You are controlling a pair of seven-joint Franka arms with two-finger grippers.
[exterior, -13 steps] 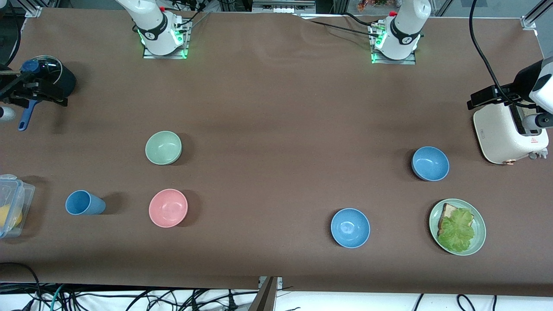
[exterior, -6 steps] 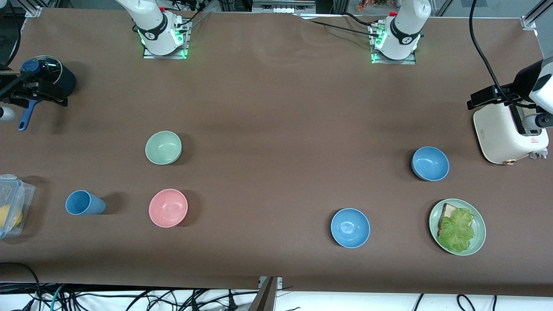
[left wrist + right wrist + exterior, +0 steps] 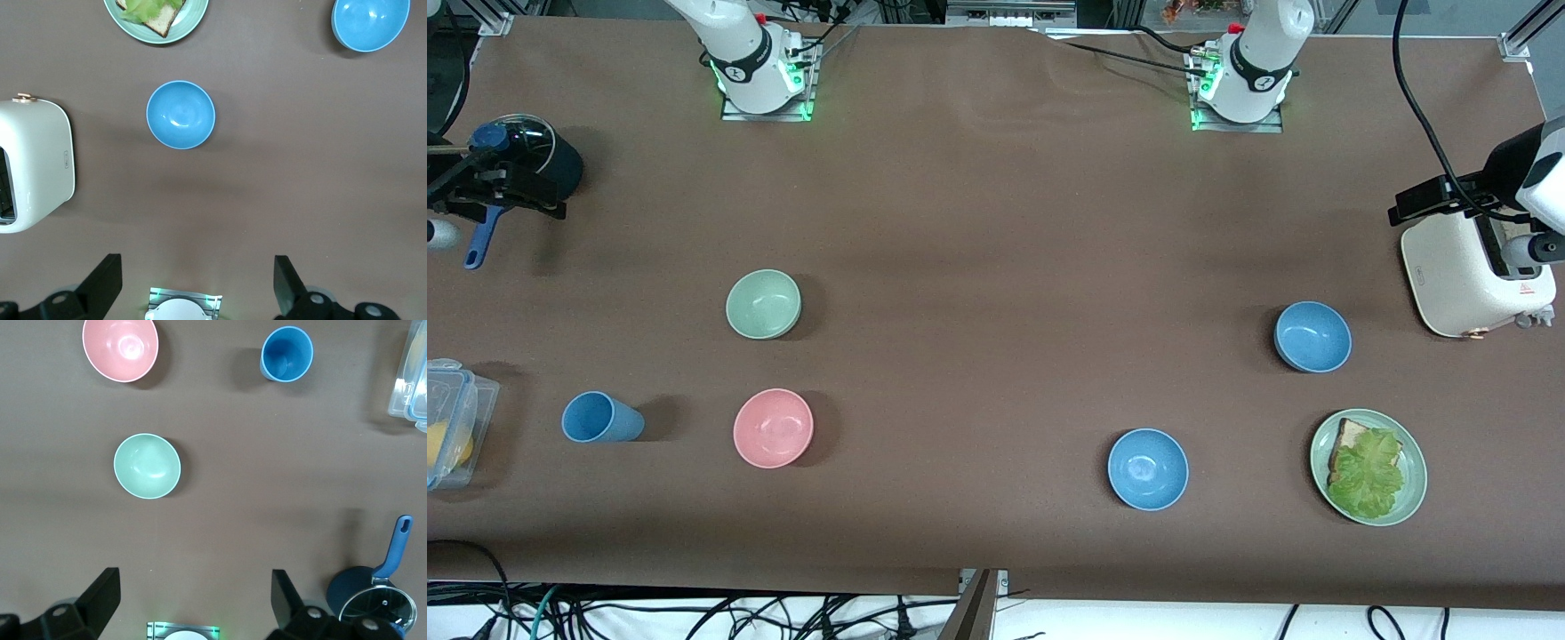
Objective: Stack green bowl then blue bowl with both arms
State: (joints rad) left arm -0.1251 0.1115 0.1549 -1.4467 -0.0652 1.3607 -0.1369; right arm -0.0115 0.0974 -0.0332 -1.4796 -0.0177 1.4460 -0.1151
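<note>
The green bowl [image 3: 763,304] sits upright toward the right arm's end of the table and also shows in the right wrist view [image 3: 147,465]. Two blue bowls stand toward the left arm's end: one [image 3: 1312,336] beside the toaster, also in the left wrist view [image 3: 180,123], and the other [image 3: 1148,468] nearer the front camera, also in that wrist view [image 3: 370,23]. My left gripper [image 3: 197,260] is open and empty, high over bare table near its base. My right gripper [image 3: 194,573] is open and empty, high near its own base. Both grippers show in the front view.
A pink bowl [image 3: 773,428] and a blue cup [image 3: 600,418] stand nearer the front camera than the green bowl. A green plate [image 3: 1412,498] with bread and lettuce and a white toaster [image 3: 1458,276] are at the left arm's end. A pot [image 3: 534,160] and a clear container [image 3: 449,422] are at the right arm's end.
</note>
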